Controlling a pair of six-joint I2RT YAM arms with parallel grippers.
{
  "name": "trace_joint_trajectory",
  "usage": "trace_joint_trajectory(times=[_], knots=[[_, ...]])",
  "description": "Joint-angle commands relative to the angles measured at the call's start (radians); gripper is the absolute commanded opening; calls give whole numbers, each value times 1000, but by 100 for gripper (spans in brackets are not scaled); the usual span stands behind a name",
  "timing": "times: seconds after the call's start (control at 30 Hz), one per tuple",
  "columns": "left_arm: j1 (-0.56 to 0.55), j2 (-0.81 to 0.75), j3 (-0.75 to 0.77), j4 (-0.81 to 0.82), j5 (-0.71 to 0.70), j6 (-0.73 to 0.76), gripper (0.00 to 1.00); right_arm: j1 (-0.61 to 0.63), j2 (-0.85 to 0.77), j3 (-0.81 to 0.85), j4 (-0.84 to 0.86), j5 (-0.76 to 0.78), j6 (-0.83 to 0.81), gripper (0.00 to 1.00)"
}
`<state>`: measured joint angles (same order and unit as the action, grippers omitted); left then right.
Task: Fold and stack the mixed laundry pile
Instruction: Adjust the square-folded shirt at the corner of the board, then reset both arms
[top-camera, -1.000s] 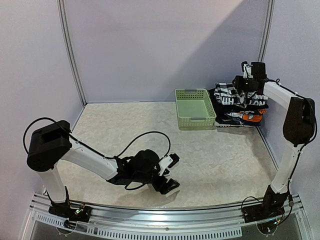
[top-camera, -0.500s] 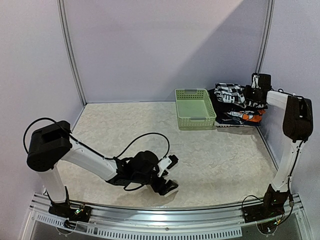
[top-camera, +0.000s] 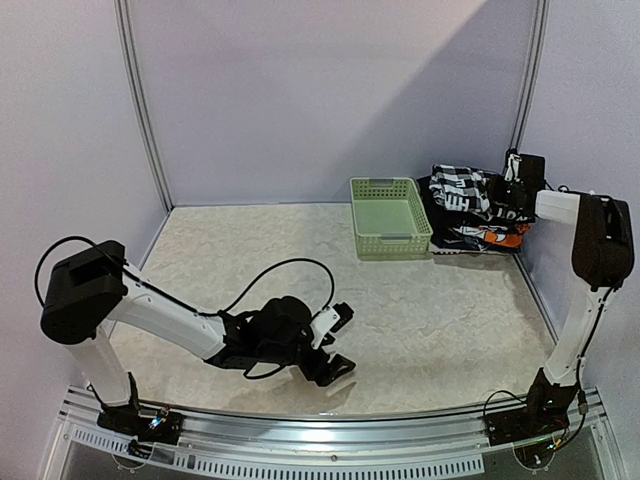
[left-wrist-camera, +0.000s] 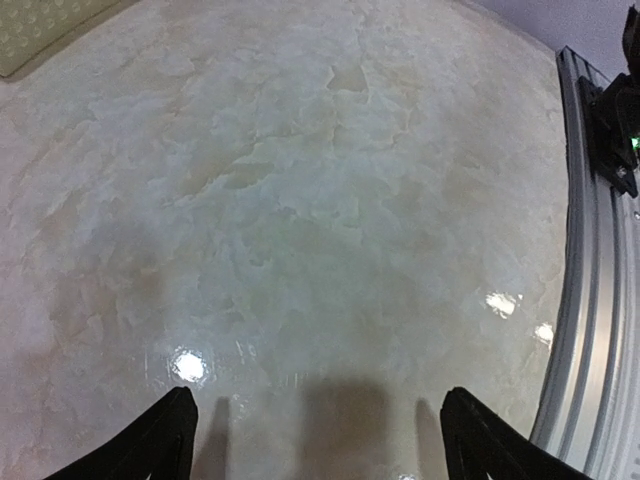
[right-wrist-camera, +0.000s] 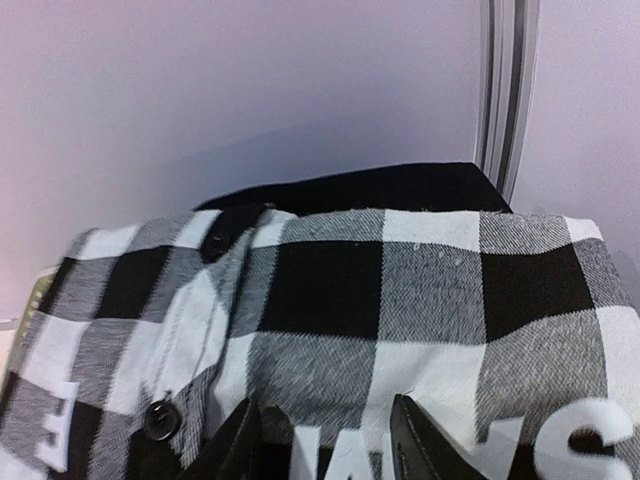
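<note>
**One pile, and only the right arm within reach of it**

The mixed laundry is folded and stacked in the far right corner of the pale marbled table (top-camera: 250, 250), just right of the pale green slotted plastic basket (top-camera: 392, 243). On top of it lies the black-and-white checked shirt with white lettering (right-wrist-camera: 400, 300), with the plain black cloth (right-wrist-camera: 380, 185) showing behind it against the wall.

The right gripper (top-camera: 515, 182) is down on the pile. In its wrist view the shirt fills the frame directly ahead, and its two fingertips (right-wrist-camera: 242, 445) stand partly apart with checked fabric between them. Whether they have actually nipped the cloth I cannot tell.

The left gripper (top-camera: 338, 343) hangs low by the near edge, well apart from the pile, jaws spread wide over bare table and holding nothing.

Any lift of the shirt looks to fall to the right arm, which would have to draw it toward the table's open middle.
</note>
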<state>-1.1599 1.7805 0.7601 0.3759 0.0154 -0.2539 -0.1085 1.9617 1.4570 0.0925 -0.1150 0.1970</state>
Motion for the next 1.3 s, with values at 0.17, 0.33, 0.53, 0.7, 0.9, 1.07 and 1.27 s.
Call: trace_joint_trajectory(times=[0.17,0.33,0.53,0.7,0.9,1.07,1.27], knots=[[11,-103,29,-108,-87,49,86,101,-219,-21,-104,43,-27,58],[12,-160,47,-164,-150,61,87,175,-305,-34,-149,61,-40,70],[18,-253,72,-247,-282,81,89,241,-422,-52,-184,-7,-26,82],[27,-344,107,-322,-412,118,96,330,-517,-91,-207,-46,-19,96],[51,-424,191,-446,-572,160,100,421,-675,-209,-182,-102,16,99],[93,-506,222,-480,-672,214,100,441,-793,-340,-146,-193,83,99],[183,-619,209,-537,-733,233,100,441,-950,-504,-148,-213,126,99]])
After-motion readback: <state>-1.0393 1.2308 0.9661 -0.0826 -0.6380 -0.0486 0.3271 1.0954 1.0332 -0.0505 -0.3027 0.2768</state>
